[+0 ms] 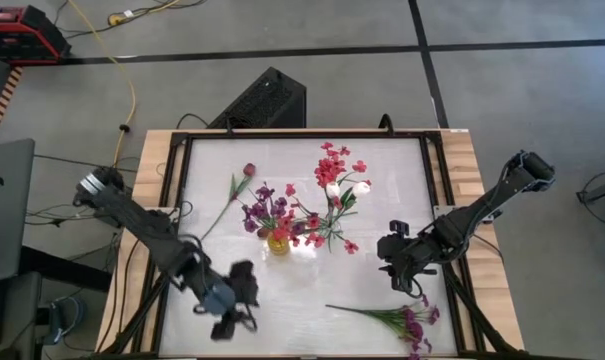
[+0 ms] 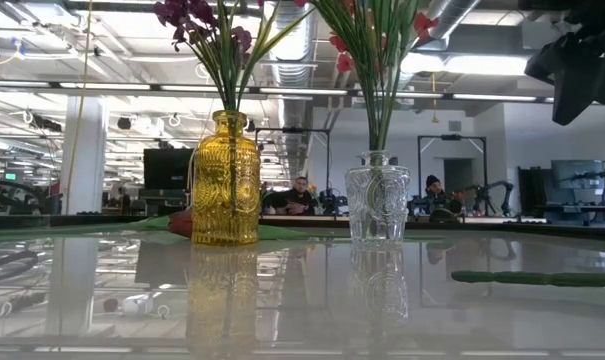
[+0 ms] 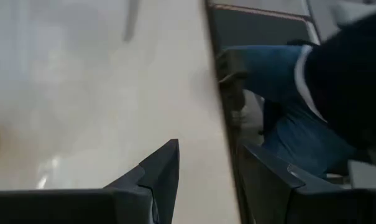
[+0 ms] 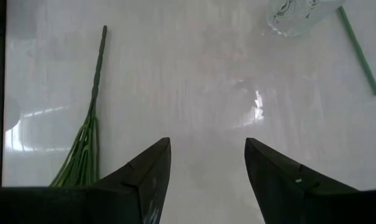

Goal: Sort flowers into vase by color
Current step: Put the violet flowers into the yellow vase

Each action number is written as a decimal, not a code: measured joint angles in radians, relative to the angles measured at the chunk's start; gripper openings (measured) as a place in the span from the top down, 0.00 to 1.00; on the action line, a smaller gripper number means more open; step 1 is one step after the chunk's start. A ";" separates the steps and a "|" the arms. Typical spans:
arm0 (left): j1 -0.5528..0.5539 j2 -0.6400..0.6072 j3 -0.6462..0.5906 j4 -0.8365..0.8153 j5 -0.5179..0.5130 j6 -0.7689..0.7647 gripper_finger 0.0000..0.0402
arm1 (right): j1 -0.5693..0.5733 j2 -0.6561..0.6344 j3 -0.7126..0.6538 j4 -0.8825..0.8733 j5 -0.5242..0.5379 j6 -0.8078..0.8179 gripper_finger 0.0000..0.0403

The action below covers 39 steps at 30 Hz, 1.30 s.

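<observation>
High view | no readable writing | left fingers (image 1: 234, 312) apart, empty | right fingers (image 1: 406, 283) apart, empty

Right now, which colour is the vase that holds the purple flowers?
Yellow amber glass vase, embossed; the low view shows it best.

The glossy white surface (image 1: 382, 290) has a light wooden border and stands on a grey floor (image 1: 522, 100) crossed by dark lines. A yellow cable (image 1: 132, 90) runs over the floor — a black box (image 1: 267, 100) sits near it. Behind, long ceiling lights (image 2: 312, 92) shine, and two people (image 2: 300, 195) sit at desks.
</observation>
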<state>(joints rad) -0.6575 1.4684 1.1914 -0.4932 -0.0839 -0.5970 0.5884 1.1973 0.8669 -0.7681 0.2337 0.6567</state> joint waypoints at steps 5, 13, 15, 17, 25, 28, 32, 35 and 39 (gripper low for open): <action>-0.020 0.162 0.092 0.105 -0.009 0.152 0.63 | 0.000 0.000 0.000 0.000 0.000 0.000 0.42; 0.032 0.399 0.226 0.225 -0.156 0.446 0.63 | 0.000 0.000 0.000 0.000 -0.001 -0.010 0.42; 0.052 0.448 0.254 0.295 -0.163 0.501 0.63 | 0.003 0.000 0.000 -0.001 -0.001 0.001 0.42; 0.071 0.489 0.281 0.354 -0.166 0.539 0.63 | 0.010 0.000 0.000 -0.001 0.000 0.005 0.42; 0.118 0.682 0.432 0.433 -0.196 0.582 0.63 | 0.036 0.000 0.000 -0.001 0.000 0.006 0.42; 0.124 0.786 0.511 0.448 -0.234 0.619 0.63 | 0.041 0.000 0.000 0.001 0.000 0.014 0.42; 0.132 0.921 0.649 0.451 -0.326 0.628 0.63 | 0.041 0.000 0.000 0.010 0.000 0.017 0.42; 0.141 1.001 0.748 0.454 -0.330 0.621 0.63 | 0.040 0.000 0.000 0.023 0.001 0.017 0.42; 0.158 1.081 0.856 0.427 -0.340 0.620 0.63 | 0.040 0.000 0.000 0.025 0.003 0.017 0.42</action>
<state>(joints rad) -0.5000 2.5495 2.0474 -0.0663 -0.4237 0.0228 0.6285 1.1973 0.8669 -0.7433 0.2362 0.6735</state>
